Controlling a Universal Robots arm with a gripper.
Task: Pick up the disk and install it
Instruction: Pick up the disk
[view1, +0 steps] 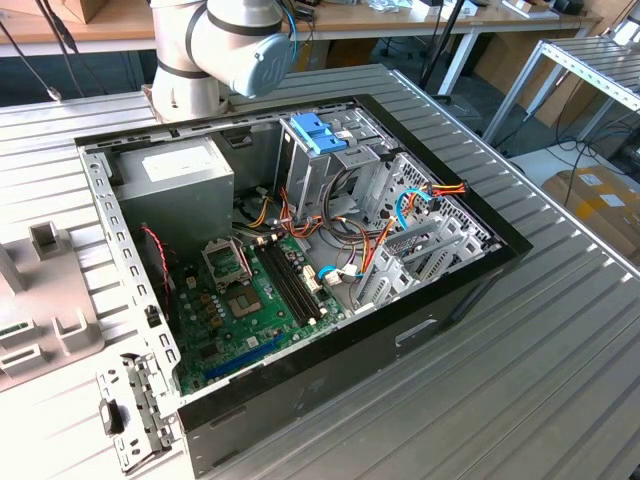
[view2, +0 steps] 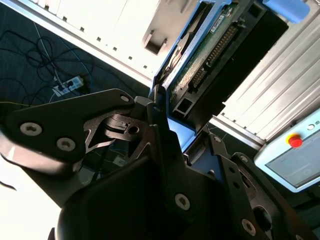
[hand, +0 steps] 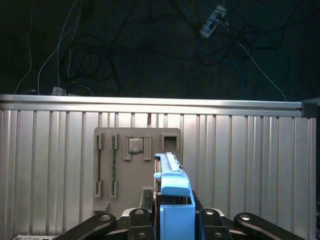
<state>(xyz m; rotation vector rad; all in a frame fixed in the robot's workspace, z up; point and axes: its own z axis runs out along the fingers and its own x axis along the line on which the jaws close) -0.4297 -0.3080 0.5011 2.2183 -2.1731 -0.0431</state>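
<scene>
At the exterior view's left, a pale grey moulded parts tray (view1: 40, 300) lies at the edge of the ribbed metal bench (view1: 560, 400). A small perforated metal bracket (view1: 135, 415) sits just beside the near corner of the open black computer case (view1: 300, 385).

Inside the case, going rightwards: grey boxy power supply (view1: 175, 180), green motherboard (view1: 250, 300), then the bare-metal drive cage (view1: 310, 175) topped by a light-blue plastic latch (view1: 318, 132).

In the first wrist view, the black linkage gripper (hand: 175, 216) is closed on the disk (hand: 172, 175), a flat dark-metal hard drive with blue plastic side rails. It is clamped edge-on over the tray near the bench's edge; it doesn't touch the tray. The second wrist view shows its green circuit side between the fingers (view2: 160, 130).

My call: this carry wants a centred, square hold so the rails stay true.

What's in the way? The loose coloured cables (view1: 345, 225) strung beside the cage, and that latch.
</scene>
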